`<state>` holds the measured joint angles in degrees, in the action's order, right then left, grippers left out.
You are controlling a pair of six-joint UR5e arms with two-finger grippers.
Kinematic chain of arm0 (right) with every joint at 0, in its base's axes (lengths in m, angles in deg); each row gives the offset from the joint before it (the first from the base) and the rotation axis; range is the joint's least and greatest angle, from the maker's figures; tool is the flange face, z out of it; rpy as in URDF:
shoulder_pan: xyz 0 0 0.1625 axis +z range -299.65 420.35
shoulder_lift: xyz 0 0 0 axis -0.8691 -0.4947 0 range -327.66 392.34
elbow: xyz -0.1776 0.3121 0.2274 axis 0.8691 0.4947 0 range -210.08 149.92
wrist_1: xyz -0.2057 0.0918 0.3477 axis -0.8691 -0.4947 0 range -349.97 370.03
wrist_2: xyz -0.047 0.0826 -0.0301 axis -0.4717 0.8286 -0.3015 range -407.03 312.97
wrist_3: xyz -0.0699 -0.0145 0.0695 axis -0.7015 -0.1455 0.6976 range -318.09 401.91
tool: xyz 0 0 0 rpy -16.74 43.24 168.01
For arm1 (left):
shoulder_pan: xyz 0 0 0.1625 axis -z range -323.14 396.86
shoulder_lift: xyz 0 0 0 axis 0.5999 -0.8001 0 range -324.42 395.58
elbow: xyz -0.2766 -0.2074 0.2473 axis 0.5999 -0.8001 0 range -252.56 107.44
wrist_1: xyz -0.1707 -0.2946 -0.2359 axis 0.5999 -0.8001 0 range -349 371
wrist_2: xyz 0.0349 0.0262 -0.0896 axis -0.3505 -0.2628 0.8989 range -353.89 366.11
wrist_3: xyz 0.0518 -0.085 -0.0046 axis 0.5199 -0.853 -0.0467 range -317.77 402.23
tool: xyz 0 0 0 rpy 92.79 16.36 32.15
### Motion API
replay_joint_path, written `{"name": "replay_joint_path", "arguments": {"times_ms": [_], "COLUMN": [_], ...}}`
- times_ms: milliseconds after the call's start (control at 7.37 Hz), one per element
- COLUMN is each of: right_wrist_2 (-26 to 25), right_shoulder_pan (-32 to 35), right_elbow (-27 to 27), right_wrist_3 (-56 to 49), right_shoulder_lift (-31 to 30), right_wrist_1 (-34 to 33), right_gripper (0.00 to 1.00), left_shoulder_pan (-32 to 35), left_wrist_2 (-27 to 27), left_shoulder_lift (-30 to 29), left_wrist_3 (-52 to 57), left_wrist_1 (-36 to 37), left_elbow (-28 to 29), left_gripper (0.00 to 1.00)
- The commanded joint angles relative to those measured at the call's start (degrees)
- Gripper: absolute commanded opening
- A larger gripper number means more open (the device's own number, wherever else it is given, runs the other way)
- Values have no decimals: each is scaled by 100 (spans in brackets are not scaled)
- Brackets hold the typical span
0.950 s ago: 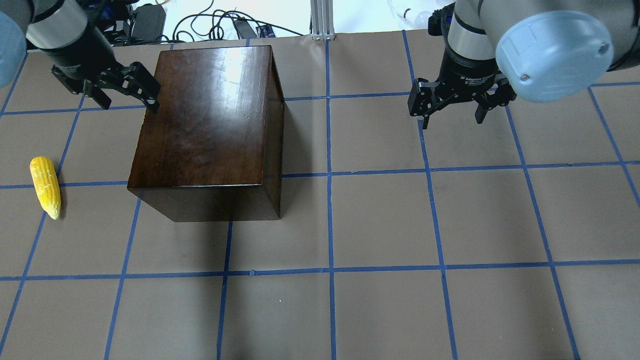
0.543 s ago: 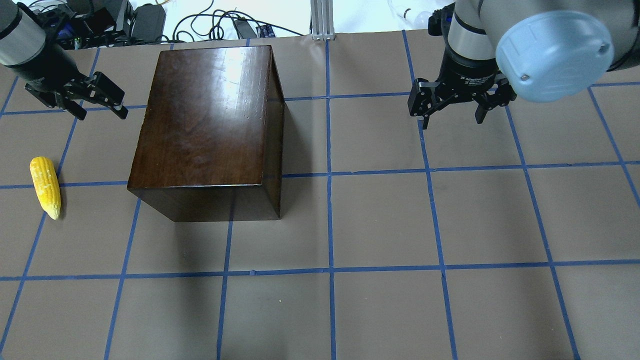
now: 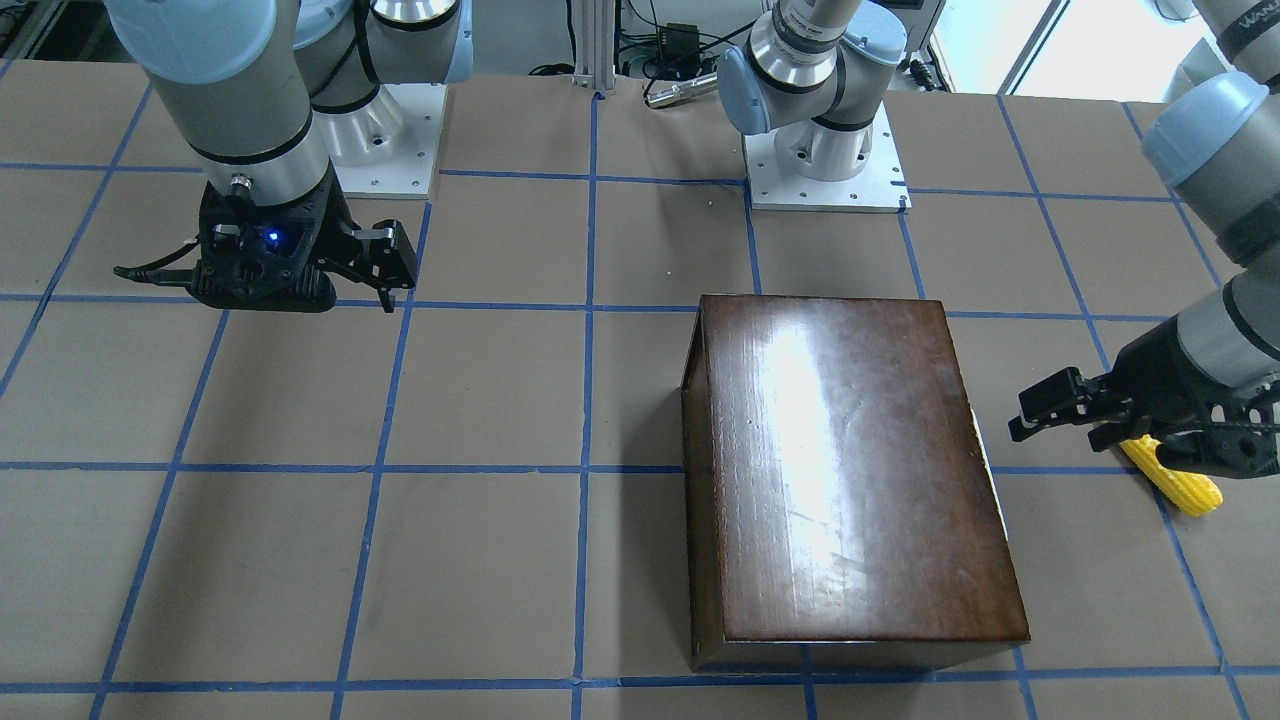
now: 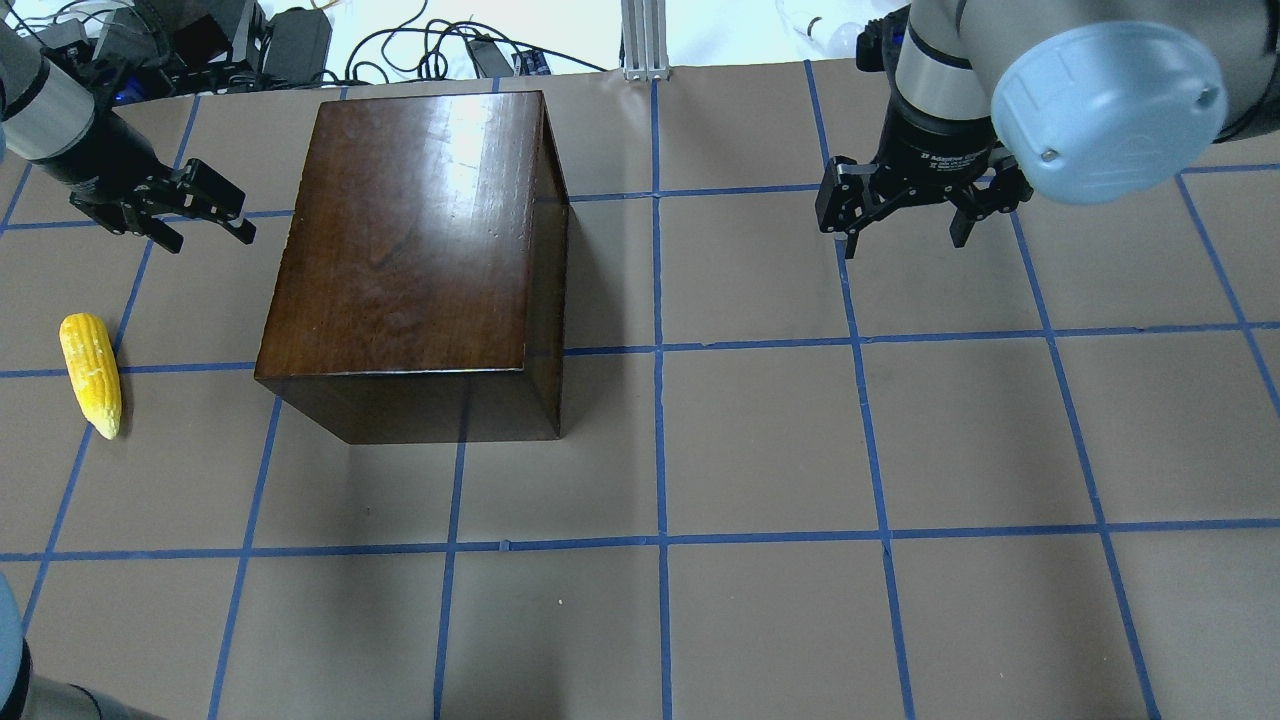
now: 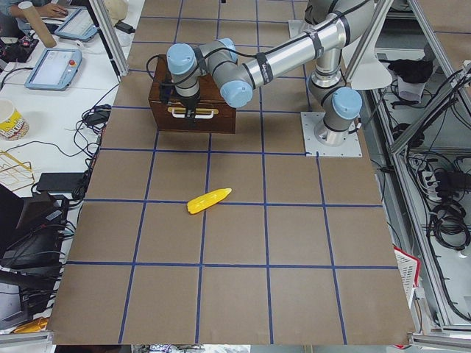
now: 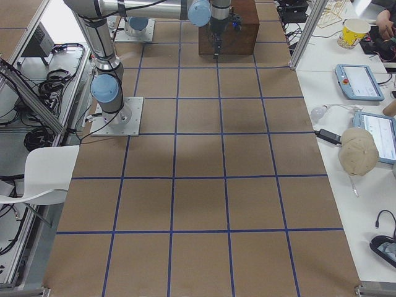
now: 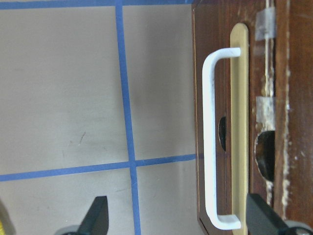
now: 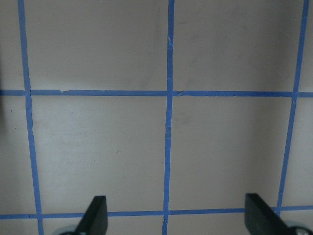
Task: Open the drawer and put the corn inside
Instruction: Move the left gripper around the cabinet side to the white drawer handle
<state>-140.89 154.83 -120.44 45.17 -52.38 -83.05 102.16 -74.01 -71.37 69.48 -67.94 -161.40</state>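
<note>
Left gripper (image 4: 212, 240), jaws wide, has backed off the shut dark drawer (image 7: 222, 73) with white handle (image 7: 209, 137)

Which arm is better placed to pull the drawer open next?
Left. The left gripper hangs open beside the box, its wrist view facing the drawer and its white handle. The right gripper hangs over the table, away from the box.

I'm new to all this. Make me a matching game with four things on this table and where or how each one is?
1. corn
2. handle
3. left tool
4. right tool

a. white, on the box's side
b. open, over bare table
c. yellow, lying flat
d. open, facing the handle

Pairs: 1-c, 2-a, 3-d, 4-b.
</note>
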Motion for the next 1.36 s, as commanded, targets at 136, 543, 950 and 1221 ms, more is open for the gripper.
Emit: {"name": "replay_joint_path", "arguments": {"times_ms": [136, 543, 950, 1221], "right_wrist_2": [0, 0, 0, 0], "right_shoulder_pan": [0, 0, 0, 0], "right_elbow": [0, 0, 0, 0], "right_wrist_3": [0, 0, 0, 0], "right_shoulder_lift": [0, 0, 0, 0], "right_wrist_1": [-8, 0, 0, 0], "right_gripper": [100, 100, 100, 100], "left_shoulder_pan": [-34, -34, -34, -34], "left_wrist_2": [163, 348, 400, 541], "left_shoulder_lift": [-195, -396, -511, -625], "left_wrist_3": [0, -8, -35, -35], "left_wrist_1": [19, 19, 36, 36], "left_elbow": [-19, -90, -90, -134], "left_gripper": [100, 100, 100, 100]}}
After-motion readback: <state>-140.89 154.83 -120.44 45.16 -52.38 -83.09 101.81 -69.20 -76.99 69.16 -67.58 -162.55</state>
